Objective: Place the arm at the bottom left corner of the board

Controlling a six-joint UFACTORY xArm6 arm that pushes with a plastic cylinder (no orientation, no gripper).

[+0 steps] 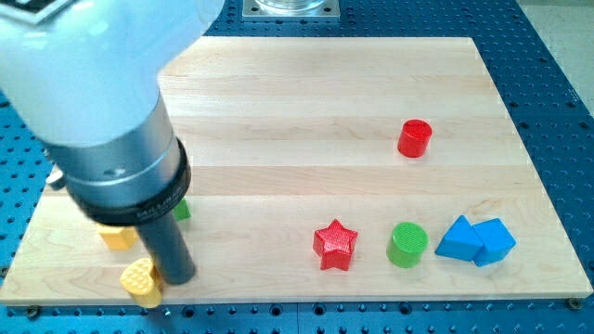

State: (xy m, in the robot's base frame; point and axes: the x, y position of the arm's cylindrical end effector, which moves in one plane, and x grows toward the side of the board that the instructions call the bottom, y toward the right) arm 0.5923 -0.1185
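Observation:
My tip (178, 277) rests on the wooden board (306, 102) near its bottom left corner. The dark rod stands just right of a yellow heart block (139, 281), touching or almost touching it. A second yellow block (117, 238) is partly hidden under the arm, above the heart. A green block (183, 210) peeks out behind the rod. Further to the view's right lie a red star (335, 244), a green cylinder (407, 244), two blue blocks (474, 240) side by side, and a red cylinder (415, 138) higher up.
The arm's large white and grey body (102, 102) covers the board's upper left. A blue perforated table (557, 83) surrounds the board. A metal mount (290, 8) sits at the view's top centre.

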